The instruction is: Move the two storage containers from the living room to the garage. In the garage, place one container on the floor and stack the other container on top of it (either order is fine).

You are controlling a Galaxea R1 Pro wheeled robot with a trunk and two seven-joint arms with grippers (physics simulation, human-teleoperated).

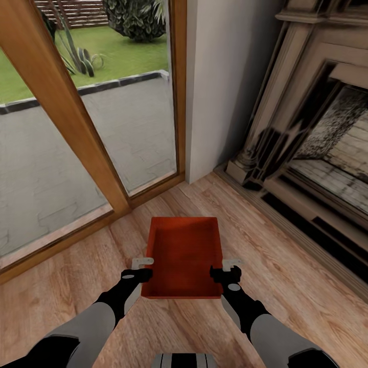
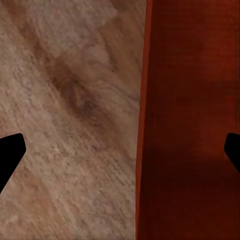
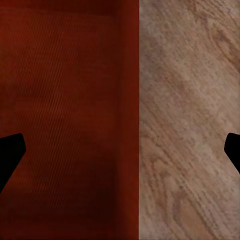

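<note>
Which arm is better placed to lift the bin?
Neither alone, likely both: the left end effector straddles the bin's left wall, the right end effector its right wall, both open, mirrored.

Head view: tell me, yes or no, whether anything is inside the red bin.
No, the storage container on the wood plank floor shows only its bare red bottom and walls.

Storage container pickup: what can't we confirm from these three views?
- Second bin: one storage container on the wood floor; whether there is another cannot be told.
- Grip: the left claw and right claw each straddle a side wall, fingers wide; contact with the wall cannot be made out.
- Bin's underside: hidden by its own walls in the head view.
- Fireplace: cut off by the head view's right edge.
</note>
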